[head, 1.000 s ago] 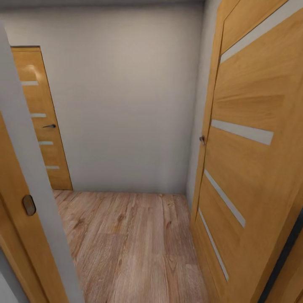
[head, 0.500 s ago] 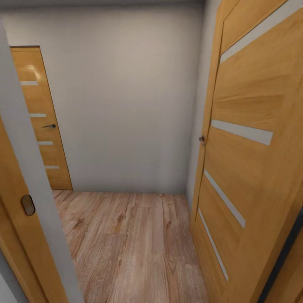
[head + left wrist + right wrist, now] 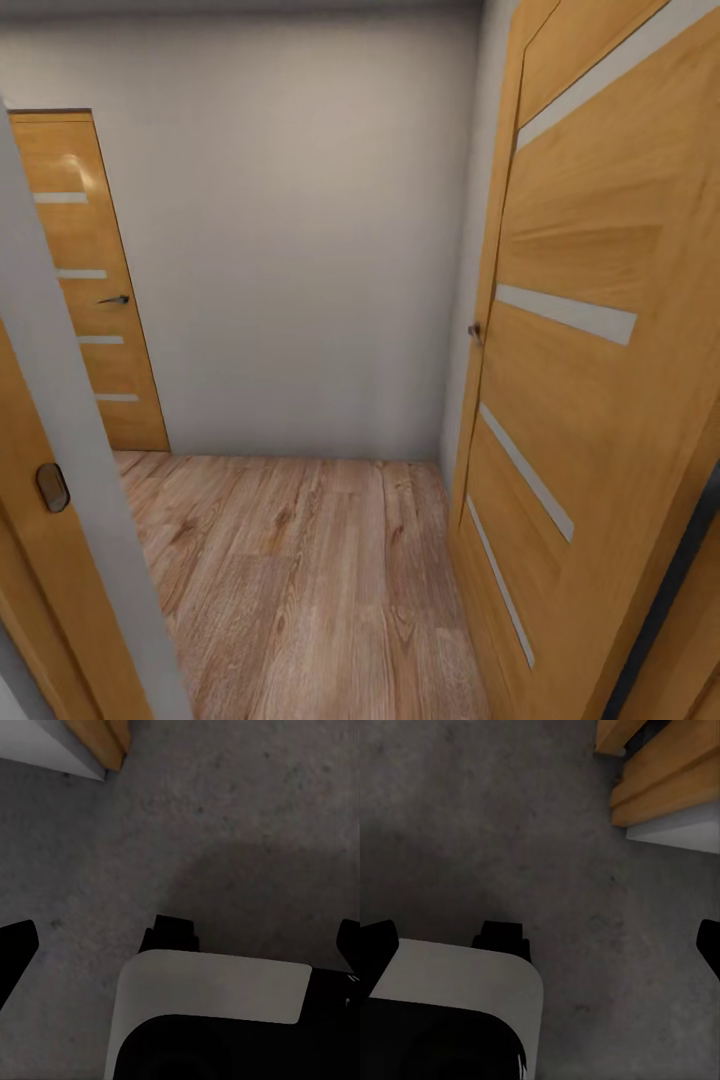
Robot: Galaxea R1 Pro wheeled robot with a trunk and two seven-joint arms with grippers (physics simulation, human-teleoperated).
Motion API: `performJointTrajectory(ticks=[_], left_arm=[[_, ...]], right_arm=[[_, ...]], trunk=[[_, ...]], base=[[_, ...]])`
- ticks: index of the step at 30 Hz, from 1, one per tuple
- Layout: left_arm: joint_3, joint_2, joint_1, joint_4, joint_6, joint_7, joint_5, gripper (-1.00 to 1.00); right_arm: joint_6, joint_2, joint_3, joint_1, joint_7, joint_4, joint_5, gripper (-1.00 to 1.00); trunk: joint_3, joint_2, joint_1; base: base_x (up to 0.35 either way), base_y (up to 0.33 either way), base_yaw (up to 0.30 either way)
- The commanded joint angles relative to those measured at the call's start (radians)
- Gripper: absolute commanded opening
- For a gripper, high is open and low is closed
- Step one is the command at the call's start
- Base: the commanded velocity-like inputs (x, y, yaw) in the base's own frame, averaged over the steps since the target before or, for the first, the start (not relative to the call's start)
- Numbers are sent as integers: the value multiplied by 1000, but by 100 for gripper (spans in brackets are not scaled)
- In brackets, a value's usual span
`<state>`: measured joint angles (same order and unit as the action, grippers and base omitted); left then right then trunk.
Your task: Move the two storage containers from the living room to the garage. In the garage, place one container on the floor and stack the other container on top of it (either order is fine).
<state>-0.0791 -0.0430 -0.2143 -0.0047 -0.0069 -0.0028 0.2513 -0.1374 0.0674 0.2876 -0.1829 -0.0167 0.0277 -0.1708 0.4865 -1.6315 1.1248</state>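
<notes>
Wood-plank hallway floor [image 3: 300, 590] ahead between an open door [image 3: 590, 380] and a closed one [image 3: 85, 290]; grey concrete floor [image 3: 225, 817] under my left gripper [image 3: 180, 945] and right gripper [image 3: 540, 937], both apparently spread and empty in transit, containers unseen.

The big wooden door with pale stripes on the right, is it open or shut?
Open. The big orange-brown wooden door with pale stripes swings out at an angle over the light wood plank floor, its knob away from any frame.
</notes>
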Motion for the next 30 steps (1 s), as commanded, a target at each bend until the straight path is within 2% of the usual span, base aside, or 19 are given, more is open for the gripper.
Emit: performJointTrajectory(ticks=[1,7,23,30], left_arm=[[-8,0,0,0,-1,0,9,100],[-8,0,0,0,-1,0,9,100],[-8,-1,0,0,-1,0,9,100],[-8,-1,0,0,-1,0,10,100]], right_arm=[[-6,-1,8,-1,-1,3,-10,100],[-5,-3,8,-1,0,3,-10,100],[-5,-3,8,-1,0,3,-10,100],[-5,-6,8,-1,0,3,-10,100]], trunk=[[1,-1,0],[1,-1,0],[1,-1,0],[1,-1,0]], base=[[0,-1,0],[61,0,0],[303,0,0],[134,0,0]])
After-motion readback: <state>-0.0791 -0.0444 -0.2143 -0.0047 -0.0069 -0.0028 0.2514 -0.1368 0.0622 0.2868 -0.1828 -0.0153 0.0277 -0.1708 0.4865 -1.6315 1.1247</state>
